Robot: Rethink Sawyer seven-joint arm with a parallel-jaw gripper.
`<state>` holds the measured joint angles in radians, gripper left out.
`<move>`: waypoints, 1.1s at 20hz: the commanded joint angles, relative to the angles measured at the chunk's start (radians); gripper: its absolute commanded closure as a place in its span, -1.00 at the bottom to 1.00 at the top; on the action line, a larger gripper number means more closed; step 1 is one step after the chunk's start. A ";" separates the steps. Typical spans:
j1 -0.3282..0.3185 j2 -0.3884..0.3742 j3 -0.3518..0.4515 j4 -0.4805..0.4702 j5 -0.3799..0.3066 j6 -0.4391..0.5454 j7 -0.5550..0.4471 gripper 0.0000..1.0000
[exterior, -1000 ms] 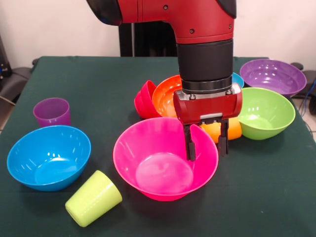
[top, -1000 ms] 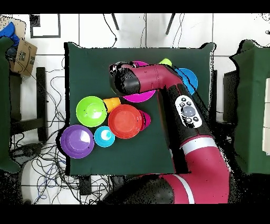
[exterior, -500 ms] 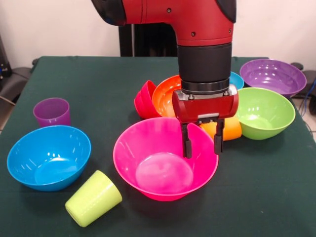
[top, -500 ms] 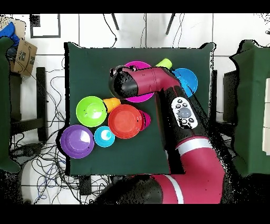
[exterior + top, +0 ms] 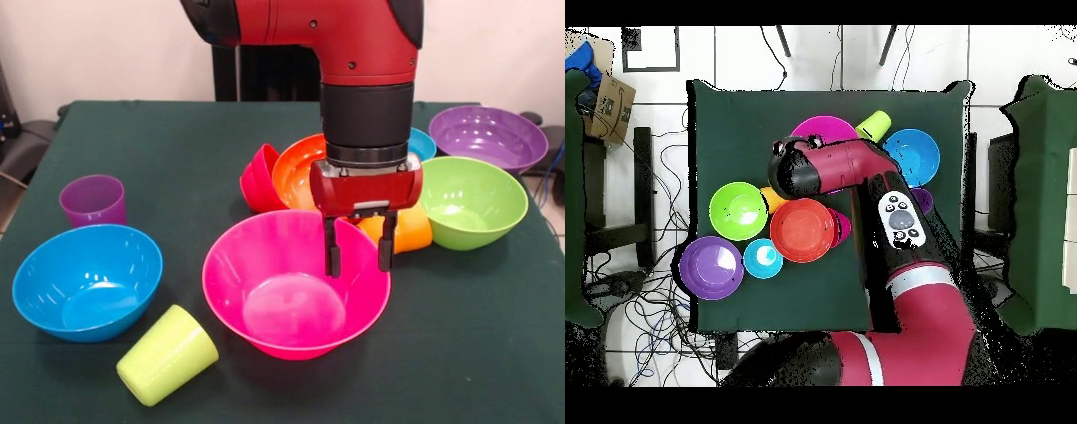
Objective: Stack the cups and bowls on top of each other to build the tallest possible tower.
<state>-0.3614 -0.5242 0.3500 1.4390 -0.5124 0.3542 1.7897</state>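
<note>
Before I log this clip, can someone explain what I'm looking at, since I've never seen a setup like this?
It is a red and black robot arm working at a table covered in dark green cloth. One picture looks across the table at the robot; the other looks straight down from above.

The arm ends in a gripper, open and holding nothing, just above the far rim of a pink bowl.

Behind it an orange bowl and a small red bowl stand tilted together, with an orange cup lying beside them. Green, purple and small light blue bowls stand close by; a large blue one stands apart. A purple cup stands upright, and a green cup lies on its side.
</note>
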 commanded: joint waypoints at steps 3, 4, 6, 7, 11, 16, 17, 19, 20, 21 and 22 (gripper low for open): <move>0.023 0.020 -0.053 0.111 0.013 -0.048 0.138 -1.00; 0.018 0.024 -0.045 0.111 0.017 -0.049 0.129 -1.00; 0.016 0.029 -0.042 0.114 0.021 -0.057 0.124 -1.00; 0.017 0.027 -0.042 0.120 0.023 -0.060 0.125 -1.00; 0.008 0.025 -0.023 0.131 0.036 -0.047 0.110 -1.00; 0.019 0.013 -0.035 0.166 0.060 -0.038 0.131 -1.00; 0.022 0.013 -0.038 0.172 0.067 -0.033 0.136 -1.00; 0.030 0.007 -0.042 0.185 0.075 -0.037 0.142 -1.00; 0.032 0.008 -0.043 0.189 0.079 -0.041 0.143 -1.00; 0.034 0.010 -0.044 0.193 0.084 -0.045 0.145 -1.00; 0.038 0.010 -0.048 0.197 0.087 -0.052 0.149 -1.00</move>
<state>-0.3524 -0.5254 0.3140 1.5681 -0.4474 0.3159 1.7897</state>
